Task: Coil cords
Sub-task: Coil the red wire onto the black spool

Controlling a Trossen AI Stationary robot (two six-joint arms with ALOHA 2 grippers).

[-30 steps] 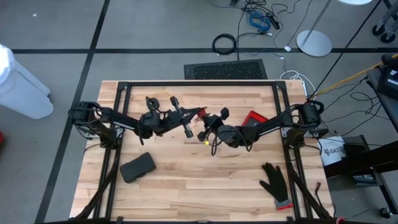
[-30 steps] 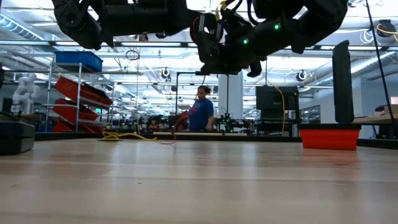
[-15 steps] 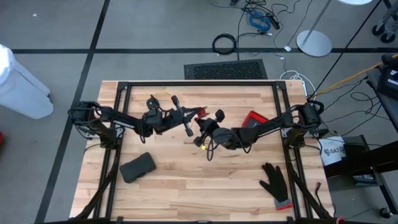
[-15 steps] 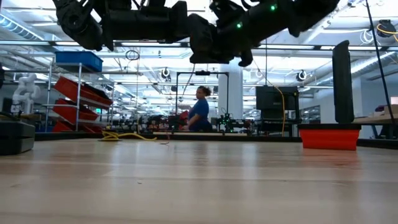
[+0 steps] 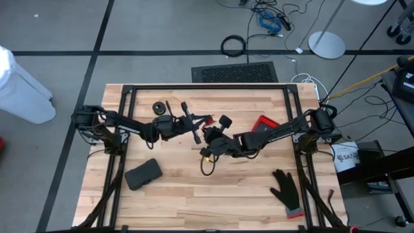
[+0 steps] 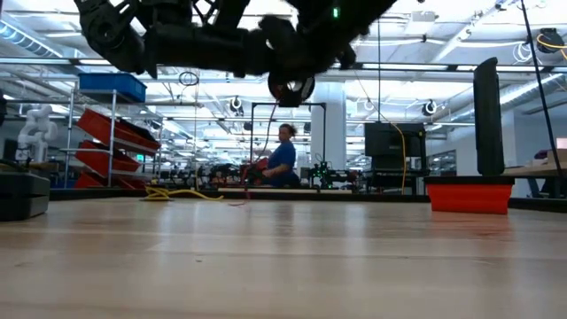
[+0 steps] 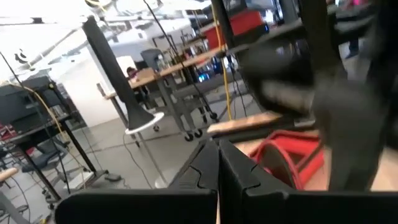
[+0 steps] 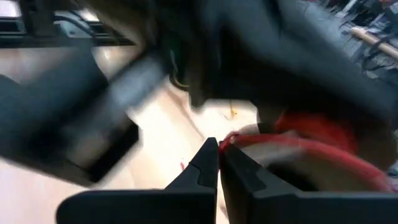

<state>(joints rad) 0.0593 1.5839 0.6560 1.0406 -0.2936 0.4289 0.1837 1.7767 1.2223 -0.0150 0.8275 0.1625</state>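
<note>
We see both grippers closed, raised together over the table's middle: the left gripper (image 7: pixel 217 163) and the right gripper (image 8: pixel 219 163) both at the red cord (image 8: pixel 298 144). A black spool (image 5: pixel 158 107) lies behind the left arm.

Left tool (image 7: pixel 218 163): both dark fingers (image 7: pixel 198 171) pressed flat together, no gap between them, nothing visibly held at the tips. Beyond the tips, toward 3 o'clock, a red bin (image 7: pixel 292 158) rests on the pale wooden worktop (image 7: pixel 249 121). A large dark arm section (image 7: pixel 305 68) (heavily blurred, details unreadable) crosses in front of the bin at 2 o'clock. Off the worktop, toward 10 o'clock, a dark pole on a round white base (image 7: pixel 138 121) stands on the grey floor (image 7: pixel 118 155). Background: benches and frames.
</note>
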